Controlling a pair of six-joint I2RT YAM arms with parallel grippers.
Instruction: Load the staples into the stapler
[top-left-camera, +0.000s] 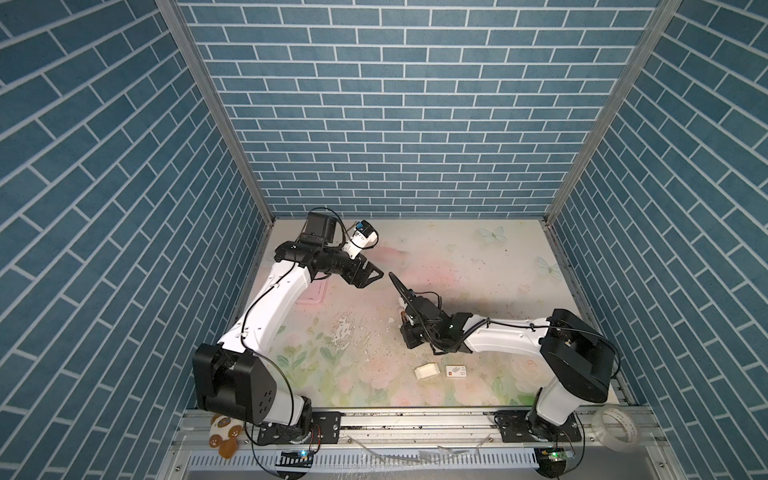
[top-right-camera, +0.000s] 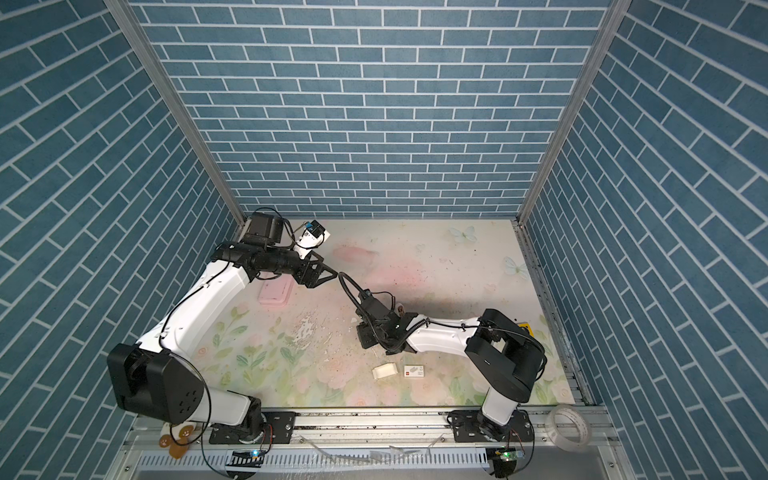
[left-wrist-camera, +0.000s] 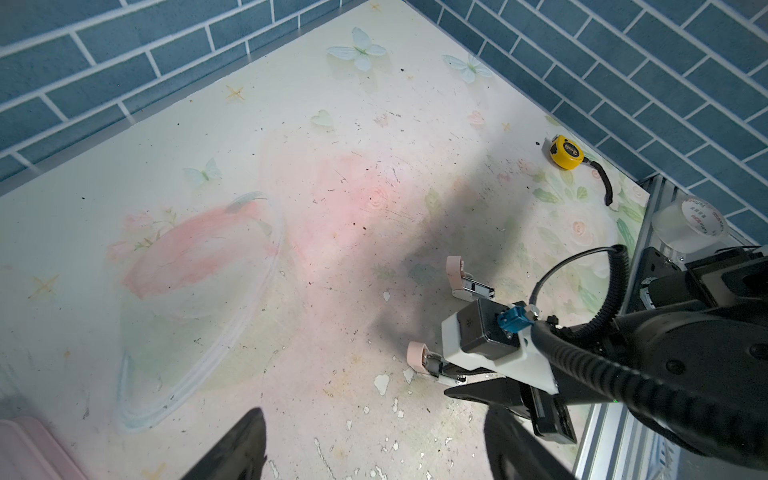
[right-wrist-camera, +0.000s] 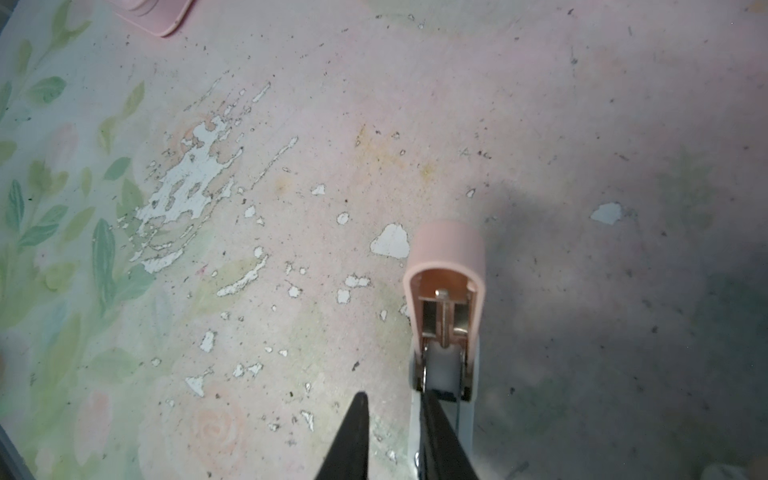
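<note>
Nearest, on the metal rail along the front edge, a roll of clear tape (top-left-camera: 615, 428) sits at the right and a small plush toy (top-left-camera: 224, 434) at the left. Just beyond the rail, on the flower-printed table (top-left-camera: 478, 257), the white tray (top-left-camera: 427, 370) and the red-marked sleeve (top-left-camera: 456, 371) of the staples lie side by side, right of centre. What the tray contains cannot be made out.

Farther in, the right gripper (right-wrist-camera: 392, 399) is down at the pink stapler (right-wrist-camera: 444, 257), which lies opened near the table's middle with its metal channel showing. The claw is narrow: one finger rests against the stapler's channel, the other stands just beside it over bare table, and nothing shows between them.

Raised above the far left of the table, the left gripper (left-wrist-camera: 376, 415) has its claw wide and empty. A pink lid (top-right-camera: 274, 295) lies beneath that arm, and a yellow tape measure (left-wrist-camera: 565, 151) lies by the right wall.
</note>
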